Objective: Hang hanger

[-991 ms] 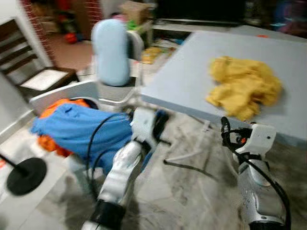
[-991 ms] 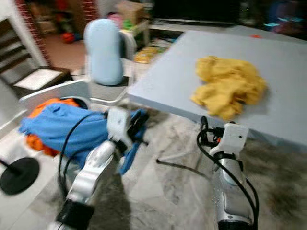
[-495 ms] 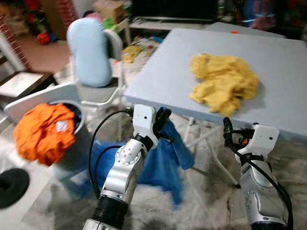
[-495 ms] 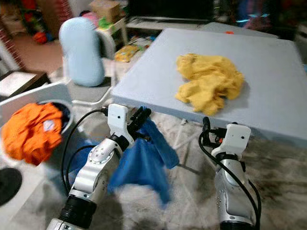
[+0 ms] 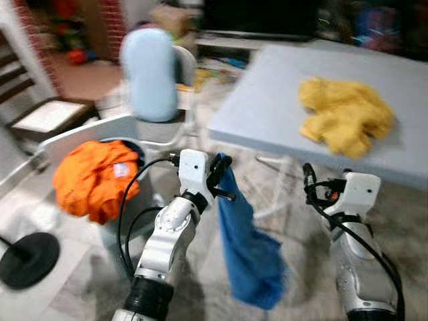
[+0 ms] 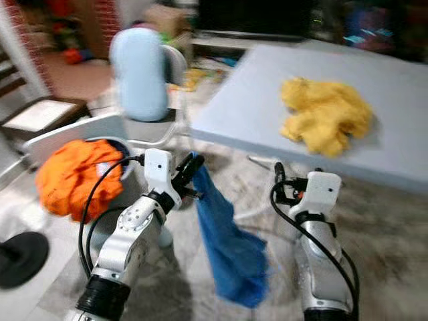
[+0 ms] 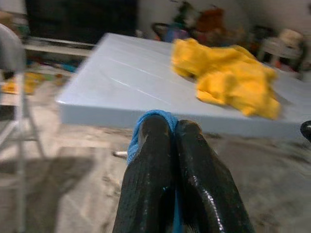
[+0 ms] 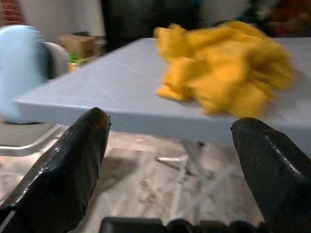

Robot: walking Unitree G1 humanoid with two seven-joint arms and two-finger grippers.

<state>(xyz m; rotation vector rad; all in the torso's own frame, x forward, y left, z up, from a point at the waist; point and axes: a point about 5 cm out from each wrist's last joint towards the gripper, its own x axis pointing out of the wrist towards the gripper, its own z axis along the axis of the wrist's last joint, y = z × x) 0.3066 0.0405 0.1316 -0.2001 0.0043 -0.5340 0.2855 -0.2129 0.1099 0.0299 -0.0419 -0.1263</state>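
My left gripper (image 5: pixel 221 175) is shut on the top edge of a blue cloth (image 5: pixel 247 254), which hangs down from it toward the floor, in front of the grey table (image 5: pixel 267 107). In the left wrist view the two black fingers (image 7: pixel 150 160) press together with a blue fold (image 7: pixel 146 121) pinched between them. My right gripper (image 8: pixel 170 141) is open and empty, held low before the table's front edge, also seen as the right gripper (image 5: pixel 309 180) in the head view. A crumpled yellow cloth (image 5: pixel 344 124) lies on the table.
An orange cloth (image 5: pixel 93 177) fills a round basket (image 5: pixel 144 194) at my left. Behind it stands a chair with a light blue back (image 5: pixel 150 73). A black round base (image 5: pixel 27 257) sits on the floor at far left. Clutter lines the back wall.
The blue cloth, which lay over the orange one in the basket, has been lifted out by my left gripper and now hangs straight down. The camera has swung about meanwhile.
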